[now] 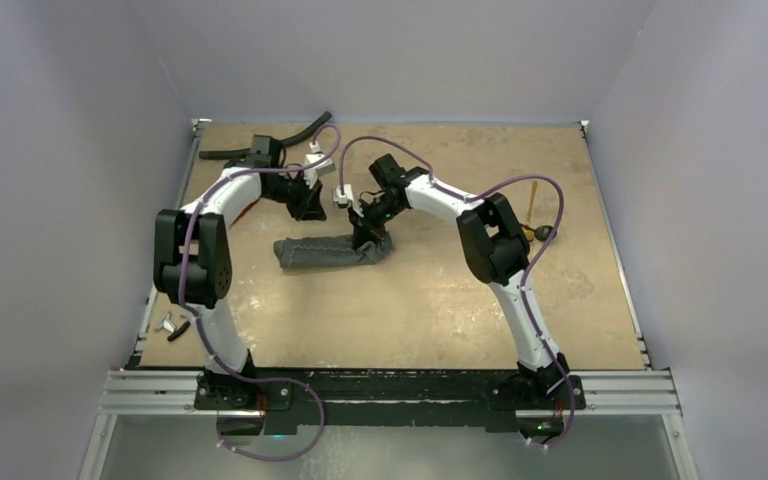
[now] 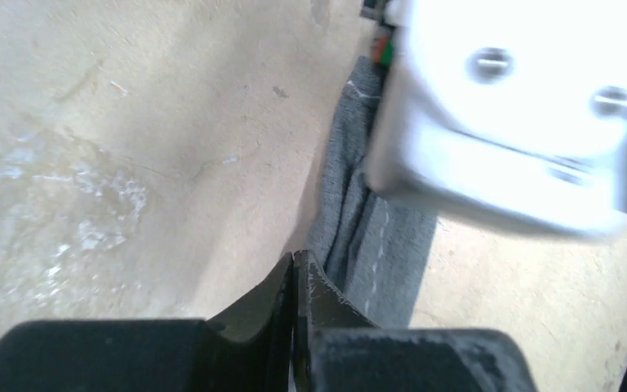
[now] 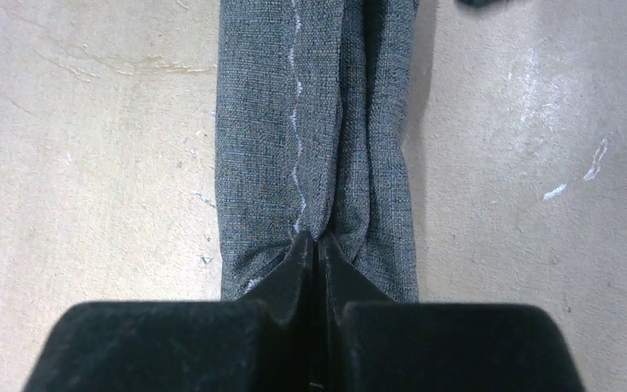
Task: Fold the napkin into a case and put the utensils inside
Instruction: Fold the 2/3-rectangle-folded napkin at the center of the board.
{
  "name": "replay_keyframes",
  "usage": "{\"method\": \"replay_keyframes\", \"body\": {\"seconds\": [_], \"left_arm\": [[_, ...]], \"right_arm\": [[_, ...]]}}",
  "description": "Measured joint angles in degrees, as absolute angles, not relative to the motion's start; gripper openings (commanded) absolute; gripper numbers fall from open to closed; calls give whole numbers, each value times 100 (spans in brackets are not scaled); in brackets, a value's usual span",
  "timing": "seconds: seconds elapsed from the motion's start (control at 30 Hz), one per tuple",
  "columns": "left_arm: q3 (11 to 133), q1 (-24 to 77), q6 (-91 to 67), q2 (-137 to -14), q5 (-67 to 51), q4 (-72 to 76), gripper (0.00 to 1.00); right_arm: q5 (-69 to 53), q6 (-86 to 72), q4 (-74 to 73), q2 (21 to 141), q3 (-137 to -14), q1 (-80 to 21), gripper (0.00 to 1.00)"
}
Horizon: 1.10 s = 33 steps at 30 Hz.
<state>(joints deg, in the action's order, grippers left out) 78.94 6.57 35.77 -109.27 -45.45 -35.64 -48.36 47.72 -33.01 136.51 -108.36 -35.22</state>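
Napkin (image 1: 325, 251) folded long; utensils (image 1: 532, 205) lie outside, well right. Right gripper (image 3: 317, 241) pinches its end; left gripper (image 2: 295, 260) closed, empty.

Closed left pincer (image 2: 295, 260) — napkin (image 2: 375, 245) alongside

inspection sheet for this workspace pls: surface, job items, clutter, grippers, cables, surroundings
surface: tan table, pale scuffs and stains
job's things: grey napkin folded into a long strip mid-table; gold utensil and black spoon lie apart from it on the right, not inside
clutter: black hose at the far left; small metal piece at the left edge
grippers: left gripper fingers shut, empty, beside the napkin; right gripper fingers shut, apparently pinching the napkin's end
cables: purple cables looped along both arms
surroundings: pale walls on three sides; metal rail at the near edge
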Motion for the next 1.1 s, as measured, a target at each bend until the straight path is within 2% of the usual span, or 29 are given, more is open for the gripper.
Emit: {"method": "replay_keyframes", "body": {"seconds": [0.2,0.3,0.43,0.67,0.73,0.8,1.1], "left_arm": [[8060,561,4816,-10269,-4670,-4768,7],[8060,569,5837,-10151,-4580,-5603,19],[7797,569,7251,-9896,-3986,-6357,28],[6316,574,8919,-8635,-2961,-6335,55],[5996,582,9273,-8368,-2735,-6217,76],[5861,598,9511,-8302,-2613,-6066,86],[4707,1007,9935,-7773,-2220,-4692,95]], "right_arm": [[-4882,4764,-3343,13677,-10871,-3518,1],[-4901,4759,-3374,13699,-10899,-3518,1],[-4943,4663,-3463,13769,-11015,-3503,1],[-5076,4418,-3636,13950,-11260,-3474,1],[-5103,4368,-3675,13990,-11306,-3465,1],[-5120,4316,-3719,14025,-11362,-3457,1],[-5177,4200,-3789,14079,-11443,-3439,1]]}}
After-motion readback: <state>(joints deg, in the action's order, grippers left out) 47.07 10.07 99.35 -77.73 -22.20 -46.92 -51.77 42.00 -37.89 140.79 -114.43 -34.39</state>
